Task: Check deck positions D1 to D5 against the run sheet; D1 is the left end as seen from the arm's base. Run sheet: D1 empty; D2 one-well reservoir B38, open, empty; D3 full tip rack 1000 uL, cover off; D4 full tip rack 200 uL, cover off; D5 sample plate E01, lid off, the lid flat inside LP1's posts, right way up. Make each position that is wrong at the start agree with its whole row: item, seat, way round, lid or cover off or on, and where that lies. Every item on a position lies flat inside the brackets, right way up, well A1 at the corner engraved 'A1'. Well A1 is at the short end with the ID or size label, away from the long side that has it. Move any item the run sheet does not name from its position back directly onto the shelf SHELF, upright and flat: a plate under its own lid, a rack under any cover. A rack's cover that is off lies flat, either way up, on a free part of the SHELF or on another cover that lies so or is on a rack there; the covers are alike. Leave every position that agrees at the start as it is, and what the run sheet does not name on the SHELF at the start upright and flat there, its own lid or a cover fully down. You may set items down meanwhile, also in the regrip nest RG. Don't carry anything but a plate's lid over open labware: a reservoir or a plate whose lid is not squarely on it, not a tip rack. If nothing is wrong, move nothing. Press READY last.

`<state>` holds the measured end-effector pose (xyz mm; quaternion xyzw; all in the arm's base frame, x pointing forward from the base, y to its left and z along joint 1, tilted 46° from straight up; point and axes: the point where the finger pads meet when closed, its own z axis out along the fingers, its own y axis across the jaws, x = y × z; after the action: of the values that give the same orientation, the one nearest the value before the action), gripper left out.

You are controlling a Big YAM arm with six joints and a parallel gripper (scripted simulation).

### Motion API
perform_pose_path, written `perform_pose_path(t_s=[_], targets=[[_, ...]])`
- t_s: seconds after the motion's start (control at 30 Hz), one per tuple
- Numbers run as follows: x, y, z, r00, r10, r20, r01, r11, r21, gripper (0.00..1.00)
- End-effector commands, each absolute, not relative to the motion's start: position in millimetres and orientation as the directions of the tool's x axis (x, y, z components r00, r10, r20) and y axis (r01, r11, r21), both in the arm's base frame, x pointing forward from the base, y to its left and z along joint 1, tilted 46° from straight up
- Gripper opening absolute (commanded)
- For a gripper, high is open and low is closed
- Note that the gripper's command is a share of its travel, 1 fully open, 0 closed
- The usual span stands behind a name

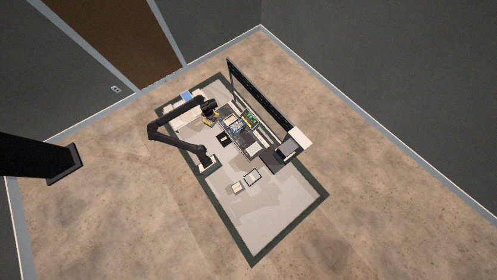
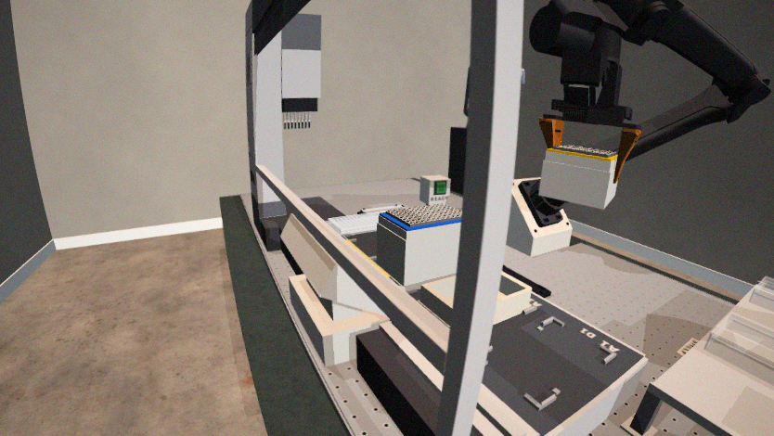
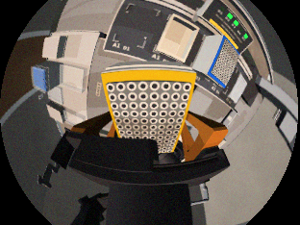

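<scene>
You had two uncovered tip racks: a yellow-rimmed grey one (image 2: pixel 577 178) clamped between the jaws and a blue-rimmed grey one (image 2: pixel 419 244) below and ahead of them. One cream open reservoir (image 2: pixel 506 296) and one white sample plate (image 1: pixel 253 148) lay beyond.

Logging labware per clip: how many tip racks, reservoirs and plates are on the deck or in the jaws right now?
Tip racks: 2, the yellow-trimmed rack in the jaws and the blue-trimmed rack on the deck
Reservoirs: 1, the cream reservoir
Plates: 1, the white plate
Total: 4
</scene>
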<state>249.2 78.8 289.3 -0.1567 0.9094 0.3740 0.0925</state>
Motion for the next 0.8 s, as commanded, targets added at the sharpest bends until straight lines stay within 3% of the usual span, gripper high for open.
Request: perform_pose_path(t_s=[0.0,0.5,0.77], targets=[[253.2,74.5,305.9,-0.924,-0.21,-0.319,-0.373,0.676,0.635,0.0],[253.2,74.5,306.0,-0.924,-0.209,-0.319,-0.372,0.676,0.636,0.0],[250.2,51.5,267.5,-0.946,-0.187,-0.266,-0.32,0.682,0.657,0.0]])
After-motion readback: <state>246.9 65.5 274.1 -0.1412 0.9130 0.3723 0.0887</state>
